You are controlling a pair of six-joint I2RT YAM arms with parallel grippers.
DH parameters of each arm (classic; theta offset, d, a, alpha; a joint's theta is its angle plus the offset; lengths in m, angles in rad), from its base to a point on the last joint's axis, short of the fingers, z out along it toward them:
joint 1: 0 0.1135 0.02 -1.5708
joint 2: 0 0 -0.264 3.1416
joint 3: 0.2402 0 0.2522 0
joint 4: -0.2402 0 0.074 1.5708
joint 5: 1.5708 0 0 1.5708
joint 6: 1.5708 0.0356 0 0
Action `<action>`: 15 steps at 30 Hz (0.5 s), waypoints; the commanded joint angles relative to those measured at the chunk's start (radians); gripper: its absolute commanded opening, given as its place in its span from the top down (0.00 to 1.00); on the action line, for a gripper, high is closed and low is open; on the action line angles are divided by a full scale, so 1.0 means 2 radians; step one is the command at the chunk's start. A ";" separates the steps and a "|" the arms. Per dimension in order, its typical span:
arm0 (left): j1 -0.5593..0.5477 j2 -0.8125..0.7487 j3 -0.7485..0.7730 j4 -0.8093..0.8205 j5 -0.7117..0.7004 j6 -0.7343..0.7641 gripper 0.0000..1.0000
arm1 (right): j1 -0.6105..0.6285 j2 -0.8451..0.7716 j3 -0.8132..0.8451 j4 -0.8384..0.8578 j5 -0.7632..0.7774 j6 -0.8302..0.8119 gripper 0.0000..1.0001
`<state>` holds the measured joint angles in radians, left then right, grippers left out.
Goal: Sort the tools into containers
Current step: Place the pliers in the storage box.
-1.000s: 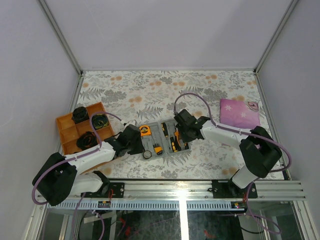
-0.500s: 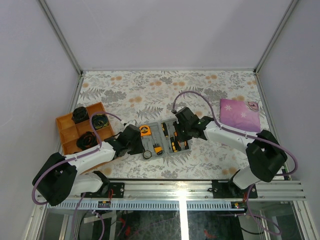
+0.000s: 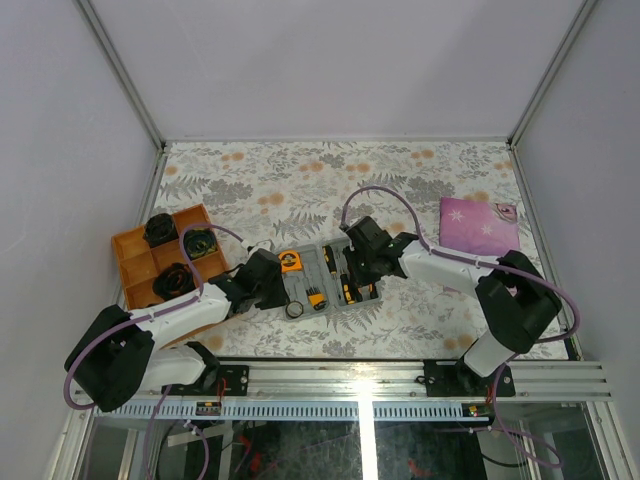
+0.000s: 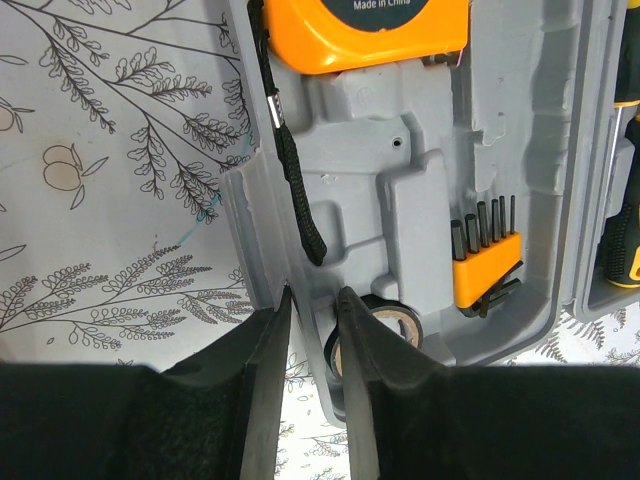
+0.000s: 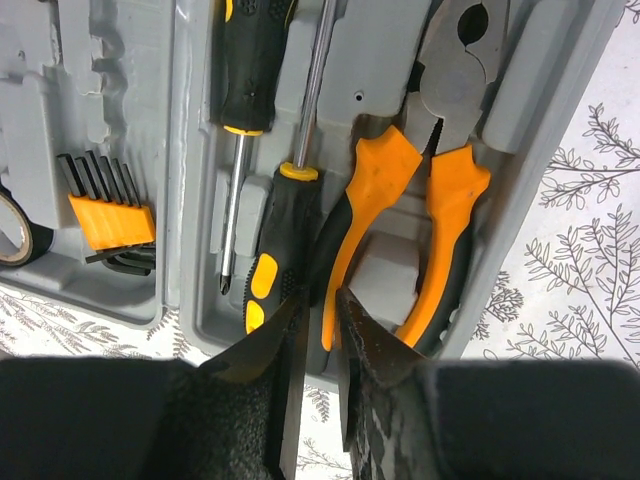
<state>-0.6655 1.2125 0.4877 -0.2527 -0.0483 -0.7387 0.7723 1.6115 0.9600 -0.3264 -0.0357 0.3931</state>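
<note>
Right end effector (image 5: pixel 320 297) leftward; pliers (image 5: pixel 440 200) half-hidden

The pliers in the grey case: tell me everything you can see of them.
The pliers lie flat in a moulded recess in the right half of the grey case. The bare metal head points away from the right wrist camera, and its top is cut off by the frame edge. The two curved handles are orange with black edging, look rubbery, and are slightly spread. A screwdriver lies close along their left side. The right gripper is at the end of the left handle, but I cannot tell if it touches.
</note>
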 commanded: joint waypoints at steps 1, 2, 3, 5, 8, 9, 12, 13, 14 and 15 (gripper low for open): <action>0.002 0.005 -0.001 0.014 0.002 0.006 0.77 | 0.001 0.010 0.022 -0.006 0.019 0.005 0.77; 0.002 0.005 -0.001 0.014 0.002 0.006 0.77 | 0.002 0.012 0.023 -0.007 0.020 0.005 0.77; 0.002 0.006 -0.001 0.015 0.003 0.006 0.77 | 0.002 0.015 0.023 -0.008 0.019 0.004 0.77; 0.002 0.006 -0.001 0.016 0.003 0.006 0.77 | 0.002 0.021 0.025 -0.010 0.019 0.004 0.77; 0.002 0.007 -0.001 0.017 0.004 0.006 0.77 | 0.002 0.023 0.026 -0.016 0.024 0.005 0.78; 0.002 0.007 -0.001 0.017 0.005 0.006 0.77 | 0.002 0.030 0.027 -0.019 0.028 0.006 0.81; 0.002 0.008 -0.001 0.017 0.005 0.007 0.77 | 0.002 0.043 0.031 -0.031 0.037 0.006 0.90; 0.002 0.008 -0.001 0.017 0.004 0.007 0.77 | 0.002 0.047 0.031 -0.035 0.039 0.006 0.93; 0.002 0.008 -0.001 0.017 0.005 0.007 0.77 | 0.003 0.049 0.031 -0.038 0.041 0.006 0.95; 0.002 0.008 -0.001 0.017 0.004 0.007 0.77 | 0.002 0.052 0.031 -0.040 0.041 0.006 0.97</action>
<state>-0.6655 1.2129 0.4877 -0.2516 -0.0483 -0.7387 0.7723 1.6684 1.0115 -0.3676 -0.0074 0.4068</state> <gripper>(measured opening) 0.237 0.066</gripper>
